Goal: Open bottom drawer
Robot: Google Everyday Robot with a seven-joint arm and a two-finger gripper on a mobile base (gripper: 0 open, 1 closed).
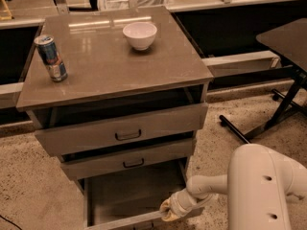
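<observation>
Grey-brown cabinet (199,92) of three drawers, viewed from above and in front, filling the middle of the scene. On its tabletop (110,71), toward 12 o'clock, a white bowl (139,35), upright. Toward 9 o'clock, well apart from the bowl, an upright drink can (51,58) in blue, silver and red. Just below the tabletop, the tallest-fronted drawer (86,135), slightly out, with a dark bracket handle at its centre. Under it, the medium-fronted drawer (96,163), also slightly out, with a smaller dark handle. Lowest of all, at 6 o'clock, the bottom drawer (129,193), pulled well out beyond the other two, showing a plain flat grey inside, its slim front panel (120,223) running along the lower edge of the scene. At 5 o'clock, the gripper (167,211), pale and yellowish, touching the top edge of that panel near its right end; partly open; impossible to tell whether clenching or releasing. Behind it, a white jointed arm (261,190) reaching in from 4 o'clock, bulky and rounded. Speckled floor (29,186) around the cabinet. At 2 o'clock, a dark table (288,37) on black legs, apart from the cabinet.
</observation>
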